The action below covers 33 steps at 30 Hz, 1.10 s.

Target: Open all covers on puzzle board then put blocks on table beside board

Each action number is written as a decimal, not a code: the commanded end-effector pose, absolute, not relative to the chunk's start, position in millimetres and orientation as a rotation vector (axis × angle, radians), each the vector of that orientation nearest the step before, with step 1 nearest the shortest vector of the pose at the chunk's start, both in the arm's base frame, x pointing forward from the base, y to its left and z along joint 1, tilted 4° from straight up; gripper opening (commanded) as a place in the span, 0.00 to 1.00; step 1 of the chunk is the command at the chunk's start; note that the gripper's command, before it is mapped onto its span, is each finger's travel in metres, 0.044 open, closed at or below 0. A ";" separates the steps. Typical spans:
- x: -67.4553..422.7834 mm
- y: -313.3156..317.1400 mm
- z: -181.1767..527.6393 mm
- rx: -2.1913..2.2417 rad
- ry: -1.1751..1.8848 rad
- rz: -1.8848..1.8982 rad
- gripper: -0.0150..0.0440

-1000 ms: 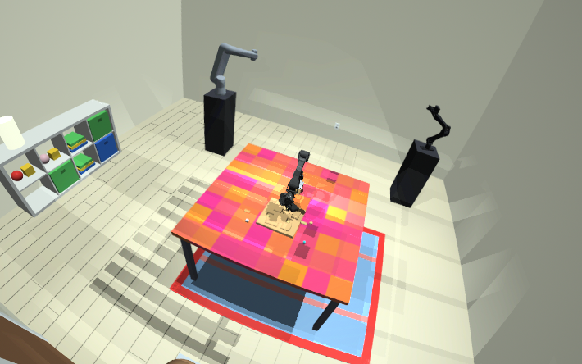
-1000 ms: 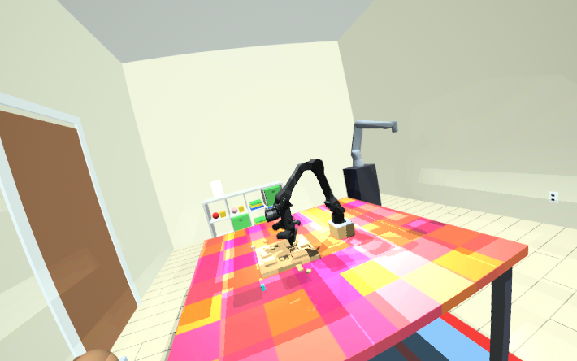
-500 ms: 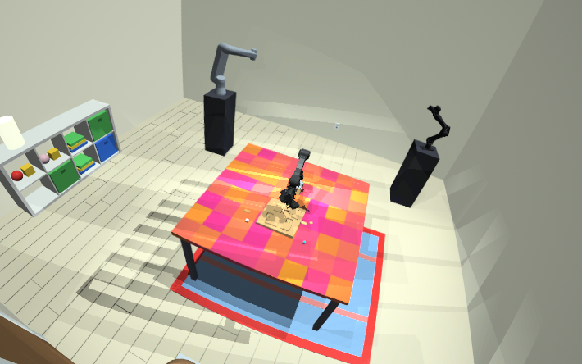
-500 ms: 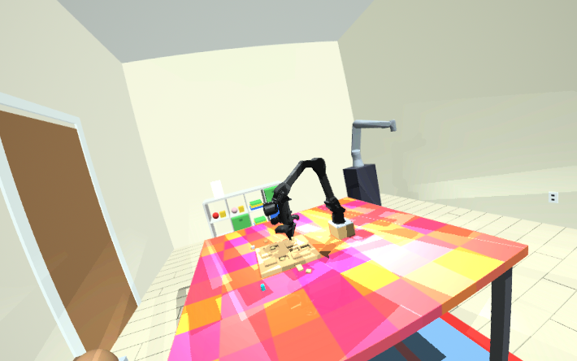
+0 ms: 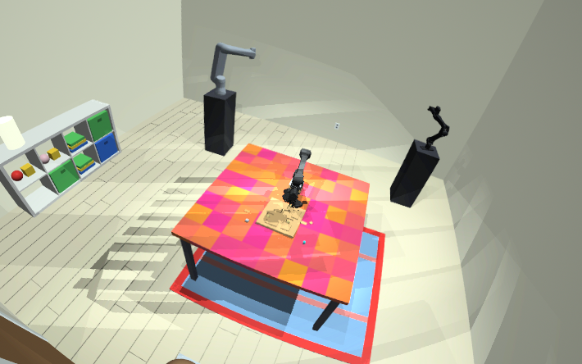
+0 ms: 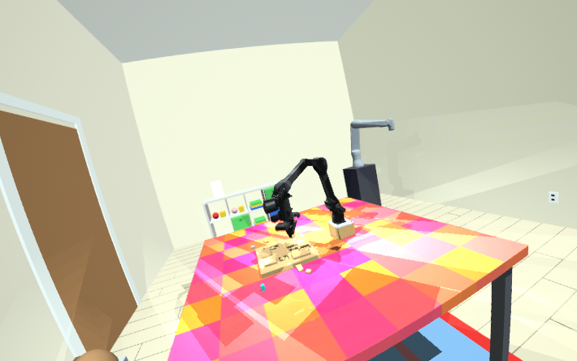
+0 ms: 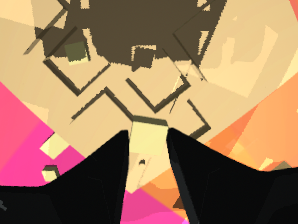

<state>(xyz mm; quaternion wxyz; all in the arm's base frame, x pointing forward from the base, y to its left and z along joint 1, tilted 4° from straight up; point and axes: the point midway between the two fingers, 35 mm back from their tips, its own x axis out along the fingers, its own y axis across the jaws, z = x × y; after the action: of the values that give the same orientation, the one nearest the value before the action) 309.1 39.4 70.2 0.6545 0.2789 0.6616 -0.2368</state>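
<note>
My gripper (image 7: 148, 135) (image 5: 292, 204) (image 6: 289, 232) is shut on a small pale tan block (image 7: 148, 156) and holds it a little above the far edge of the wooden puzzle board (image 5: 279, 222) (image 6: 282, 256) (image 7: 248, 36). In the wrist view the block fills the gap between the two black fingers. Below it the board shows angled covers and a dark shadow. A small olive block (image 7: 73, 50) sits in a well at the upper left of that view. Whether each cover is open is too small to tell in the top and exterior views.
Small blocks lie on the checked table around the board: a pale one (image 5: 247, 220) and a cyan one (image 5: 303, 242) (image 6: 262, 286), and two tan pieces (image 6: 300, 267) (image 6: 309, 271) by the board's edge. The arm's base (image 6: 340, 228) stands behind the board.
</note>
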 end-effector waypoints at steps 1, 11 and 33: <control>309.6 53.3 72.5 0.637 1.500 -0.536 0.39; 306.0 91.0 75.5 0.639 1.501 -0.534 0.39; 281.8 172.7 81.9 0.646 1.506 -0.528 0.39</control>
<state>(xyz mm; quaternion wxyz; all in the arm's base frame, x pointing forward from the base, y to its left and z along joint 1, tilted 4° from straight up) 285.6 162.4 80.2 0.6527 0.2824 0.6635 -0.2323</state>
